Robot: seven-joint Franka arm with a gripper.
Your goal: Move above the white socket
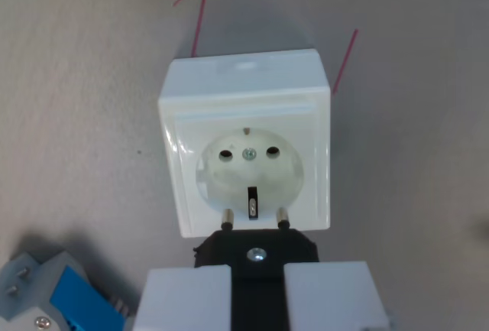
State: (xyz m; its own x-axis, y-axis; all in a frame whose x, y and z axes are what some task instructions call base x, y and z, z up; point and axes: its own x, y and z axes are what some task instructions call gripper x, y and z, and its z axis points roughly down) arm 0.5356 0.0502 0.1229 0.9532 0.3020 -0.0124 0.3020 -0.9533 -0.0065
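A white square socket (246,144) stands on the grey surface, filling the middle of the wrist view. Its round recess shows two holes, a centre screw and a metal earth clip. My gripper (257,270) enters from the bottom edge, its two white fingers (186,299) shut on a black plug (256,248). The plug's two metal pins (227,218) point at the socket's lower edge, just below the recess. Whether the pins touch the socket face cannot be told.
A grey and blue connector part (47,296) with screws lies in the bottom left corner. Thin red pen lines (197,29) are drawn on the surface behind the socket, at its left and right rear corners.
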